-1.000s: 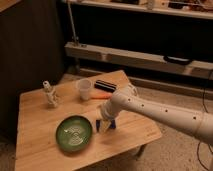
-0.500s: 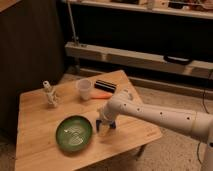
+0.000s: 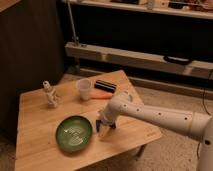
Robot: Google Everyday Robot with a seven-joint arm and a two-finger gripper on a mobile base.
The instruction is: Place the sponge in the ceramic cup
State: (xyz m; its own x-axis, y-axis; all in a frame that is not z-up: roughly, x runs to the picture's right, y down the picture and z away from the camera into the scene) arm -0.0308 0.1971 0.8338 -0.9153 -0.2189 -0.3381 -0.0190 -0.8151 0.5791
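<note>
One camera was set high and mid-range, angled down across the wooden table toward the shelving behind. The gripper was framed near centre, just beside the green plate.

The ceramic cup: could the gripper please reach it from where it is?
Probably yes. The gripper sits low by the sponge, right of the green plate; bare wood lies between it and the ceramic cup, and the black block stands off to the cup's right.
</note>
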